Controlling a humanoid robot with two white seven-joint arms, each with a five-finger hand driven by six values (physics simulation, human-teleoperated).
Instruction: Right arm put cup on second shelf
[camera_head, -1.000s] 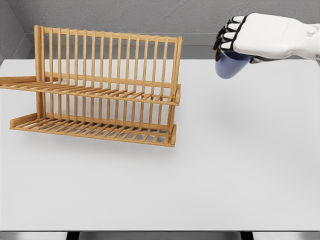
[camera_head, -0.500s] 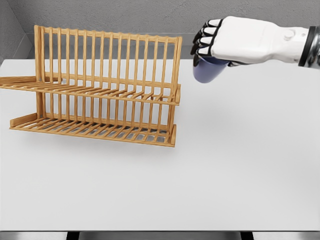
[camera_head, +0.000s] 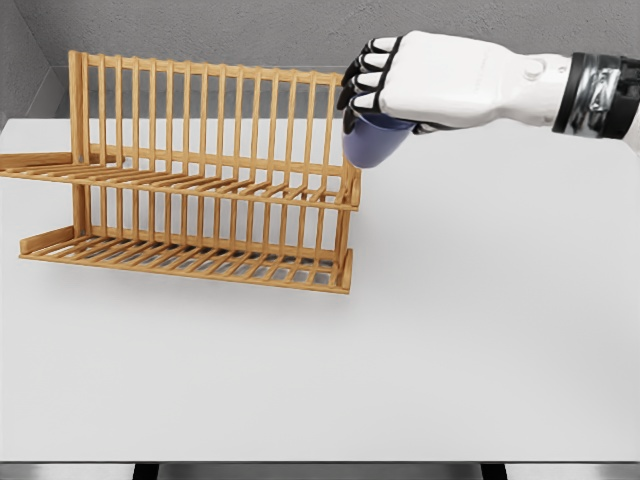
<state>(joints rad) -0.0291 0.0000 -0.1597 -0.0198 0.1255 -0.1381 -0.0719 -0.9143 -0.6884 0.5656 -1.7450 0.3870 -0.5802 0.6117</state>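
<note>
**Cup carried to the rack's edge, not yet shelved**

White table (camera_head: 480, 340) under a grey wall, seen from the head. On it stands a wooden dish rack (camera_head: 200, 180), both slatted shelves bare. The right hand (camera_head: 420, 85), fingers curled tight, holds a blue cup (camera_head: 375, 140) in the air just beside the rack's right end, above the upper shelf (camera_head: 180, 182). Placing and release remain.

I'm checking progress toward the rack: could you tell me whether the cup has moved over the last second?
Yes. The cup, held in the right hand, has moved left and now reaches the wooden rack's right end.
</note>
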